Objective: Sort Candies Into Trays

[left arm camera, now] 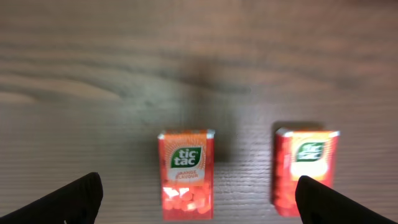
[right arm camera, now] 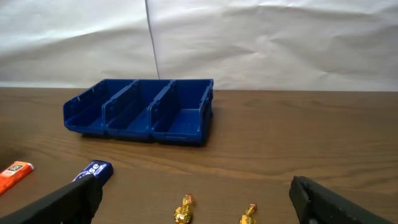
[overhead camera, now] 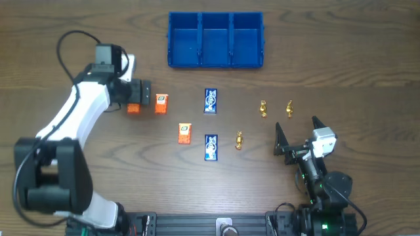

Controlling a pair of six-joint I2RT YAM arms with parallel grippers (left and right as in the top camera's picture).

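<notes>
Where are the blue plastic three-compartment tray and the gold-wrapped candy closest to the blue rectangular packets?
blue plastic three-compartment tray (overhead camera: 216,63): top view, on its wall nearest the arms.
gold-wrapped candy (overhead camera: 239,139): top view, on its middle.

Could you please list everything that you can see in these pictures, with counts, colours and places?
tray: one, blue, three compartments, far middle of the table
boxes: three, orange, left of centre; two side by side below the left gripper
packets: two, blue, centre
wrapped candies: three, gold, right of centre
table: one, brown wood
left gripper: one, black fingers, open above the boxes
right gripper: one, black, open, right of the candies
</notes>
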